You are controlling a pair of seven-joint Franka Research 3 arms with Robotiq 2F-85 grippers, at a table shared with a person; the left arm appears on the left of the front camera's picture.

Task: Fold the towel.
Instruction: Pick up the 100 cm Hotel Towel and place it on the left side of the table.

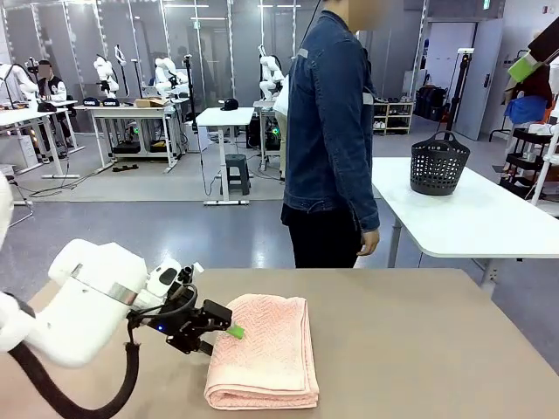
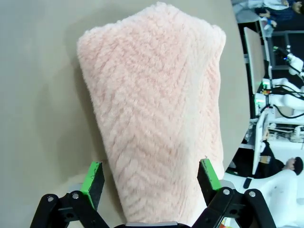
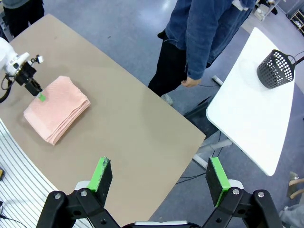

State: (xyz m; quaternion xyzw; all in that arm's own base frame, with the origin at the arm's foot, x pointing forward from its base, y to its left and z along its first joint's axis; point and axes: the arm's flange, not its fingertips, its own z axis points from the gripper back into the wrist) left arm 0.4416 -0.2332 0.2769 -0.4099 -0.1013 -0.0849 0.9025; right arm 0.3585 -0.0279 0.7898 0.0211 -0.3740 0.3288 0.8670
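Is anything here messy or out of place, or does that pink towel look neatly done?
Nothing stands out. The towel lies folded in a tidy stack on the brown table, edges fairly even. The left gripper sits open at its edge, not gripping it. The right gripper is open, high above the table.

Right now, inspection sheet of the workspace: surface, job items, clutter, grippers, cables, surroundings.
Surface: tan table, bare apart from the towel.
Job's things: pink towel lies folded in a stack of layers near the table's left front.
Clutter: nothing seen on the tan table.
Grippers: left gripper open, jaws either side of the towel's edge; right gripper open, high above the table, holding nothing.
Cables: black cable loops under the left arm.
Surroundings: person at the far side; dark basket on a white table.
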